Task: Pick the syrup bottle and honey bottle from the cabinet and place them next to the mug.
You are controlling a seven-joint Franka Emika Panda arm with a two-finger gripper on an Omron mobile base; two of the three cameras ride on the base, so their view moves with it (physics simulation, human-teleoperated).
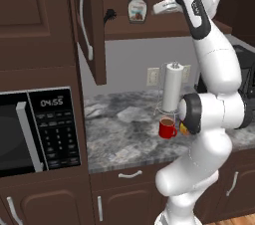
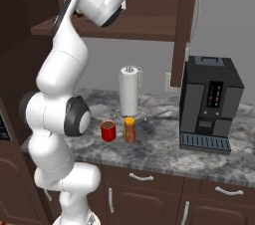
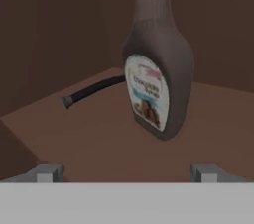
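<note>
The dark brown syrup bottle with a white label (image 1: 137,6) stands upright on the inner shelf of the dark brown wooden wall cabinet (image 1: 149,29). The two-finger gripper (image 3: 127,172) is wide open and holds nothing. In the hand view the bottle is at 12 o'clock from the jaws, apart from them. The right base view shows the small orange honey bottle with a yellow cap (image 2: 129,130) just beside the bright red mug (image 2: 108,131), at its 3 o'clock, on the grey marbled counter (image 2: 164,149); in the left base view the arm covers most of this bottle.

Honey bottle (image 2: 129,130) beside mug (image 2: 108,131)
</note>
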